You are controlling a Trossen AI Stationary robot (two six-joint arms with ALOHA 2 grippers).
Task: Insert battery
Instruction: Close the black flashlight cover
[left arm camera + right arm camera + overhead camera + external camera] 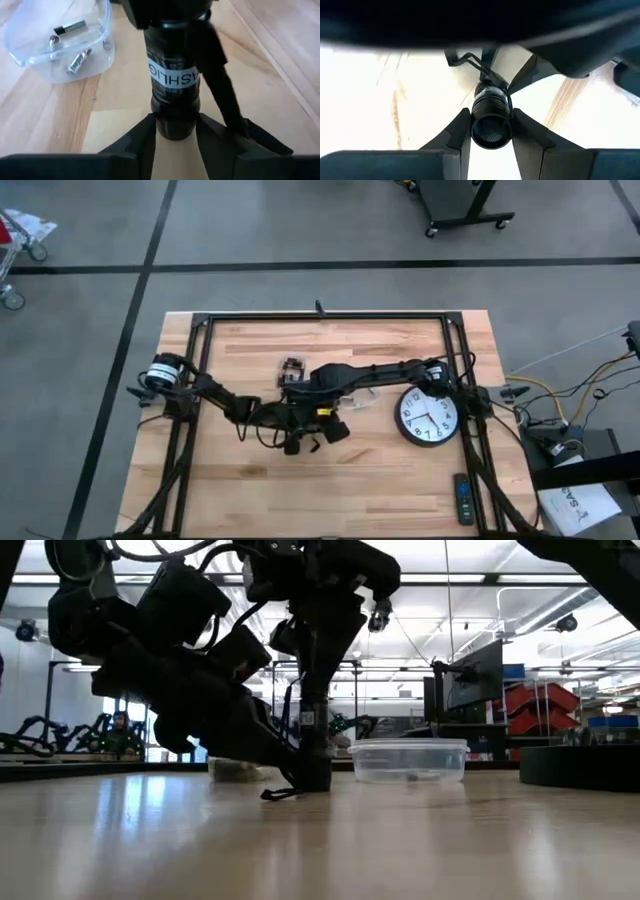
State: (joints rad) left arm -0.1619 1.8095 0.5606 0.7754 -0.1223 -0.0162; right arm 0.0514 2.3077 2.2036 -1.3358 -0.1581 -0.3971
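Both grippers are clamping the flashlight (172, 95) upright mid-table: left gripper (172, 137) low on its body, right gripper (491, 131) at the open end (batteries inside? can't tell).

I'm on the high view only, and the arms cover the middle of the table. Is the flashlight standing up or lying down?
Observer: Standing. The low view shows the flashlight upright with its lower end on the table.
Operator: Which end effector has it?
Observer: Both. The left end effector grips the lower end, and the right end effector grips the top.
Operator: Any batteries in the tub?
Observer: Yes. The left wrist view shows loose batteries lying in the clear container.
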